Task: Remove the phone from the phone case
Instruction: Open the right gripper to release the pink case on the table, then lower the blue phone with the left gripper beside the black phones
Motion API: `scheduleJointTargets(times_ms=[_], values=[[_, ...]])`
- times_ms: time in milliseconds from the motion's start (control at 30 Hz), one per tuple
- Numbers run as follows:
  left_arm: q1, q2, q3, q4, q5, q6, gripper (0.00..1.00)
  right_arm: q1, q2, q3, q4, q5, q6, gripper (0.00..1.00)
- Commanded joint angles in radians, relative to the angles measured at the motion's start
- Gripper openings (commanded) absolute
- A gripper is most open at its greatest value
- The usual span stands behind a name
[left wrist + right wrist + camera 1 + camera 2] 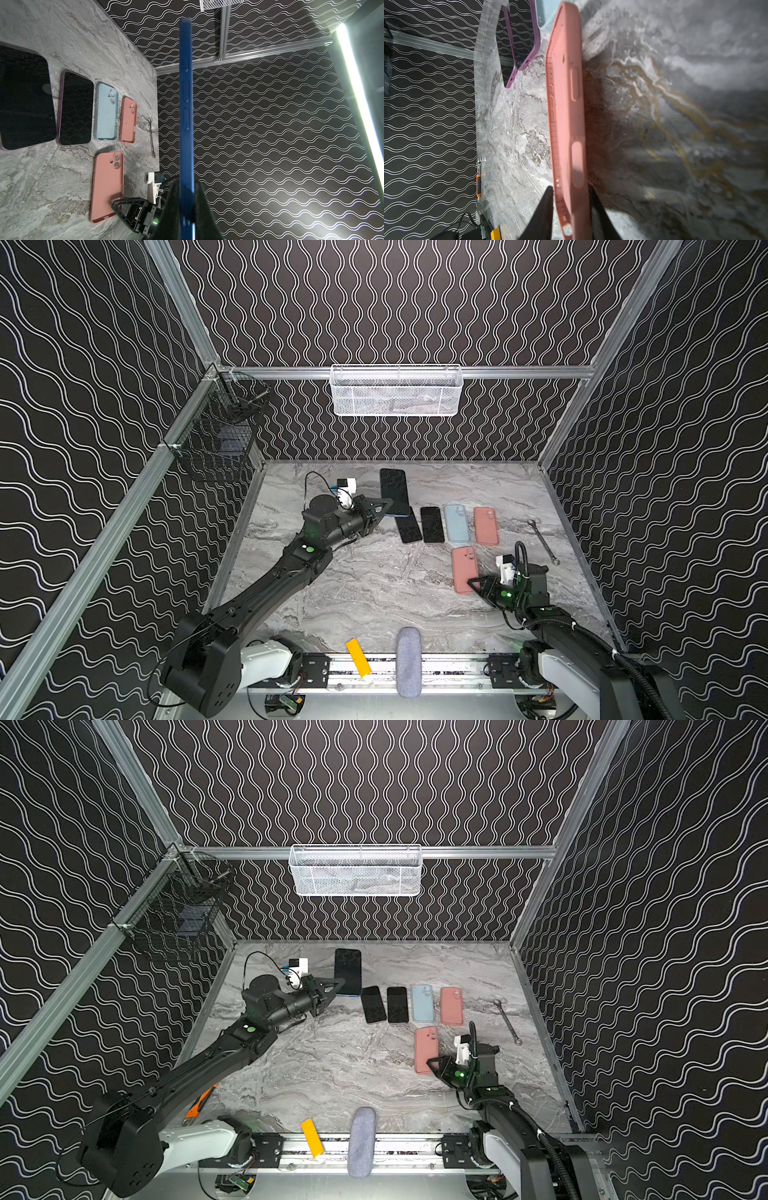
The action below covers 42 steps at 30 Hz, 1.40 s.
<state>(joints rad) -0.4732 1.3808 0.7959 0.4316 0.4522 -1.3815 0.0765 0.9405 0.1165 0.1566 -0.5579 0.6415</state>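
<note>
Jaws of left gripper point(387, 507) clamp blue-cased phone point(186, 93), likely stiff, its soft rim peelable beyond them; right gripper point(570, 187) straddles pink case point(566, 104), grip unclear.

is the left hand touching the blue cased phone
Touching. The left wrist view shows the blue-cased phone edge-on, clamped in the left hand, with both fingers pressed against its faces and no gap.
</note>
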Motion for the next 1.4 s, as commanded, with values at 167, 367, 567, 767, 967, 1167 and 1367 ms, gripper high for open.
scheduleJointTargets(times_ms=[167, 367, 567, 767, 967, 1167, 1367], values=[[0.001, -0.017, -0.012, 0.059, 0.005, 0.011, 0.0, 0.0, -0.057, 0.021, -0.087, 0.092, -0.004, 0.45], [0.002, -0.027, -0.02, 0.059, 0.004, 0.009, 0.0, 0.0, -0.063, 0.034, -0.108, 0.111, -0.011, 0.51], [0.002, -0.043, -0.03, 0.059, -0.003, 0.011, 0.0, 0.0, -0.107, 0.066, -0.173, 0.173, -0.026, 0.64], [0.003, -0.048, -0.033, 0.058, -0.004, 0.02, 0.0, 0.0, -0.146, 0.102, -0.227, 0.212, -0.052, 0.98], [0.005, -0.04, -0.047, 0.059, 0.003, 0.036, 0.0, 0.002, -0.188, 0.148, -0.224, 0.184, -0.045, 0.98], [0.011, -0.012, -0.038, 0.058, 0.041, 0.082, 0.0, 0.002, -0.21, 0.194, -0.189, 0.16, -0.061, 0.98], [0.018, 0.046, -0.056, 0.058, 0.042, 0.14, 0.0, 0.002, -0.193, 0.207, -0.114, 0.135, -0.049, 0.98]])
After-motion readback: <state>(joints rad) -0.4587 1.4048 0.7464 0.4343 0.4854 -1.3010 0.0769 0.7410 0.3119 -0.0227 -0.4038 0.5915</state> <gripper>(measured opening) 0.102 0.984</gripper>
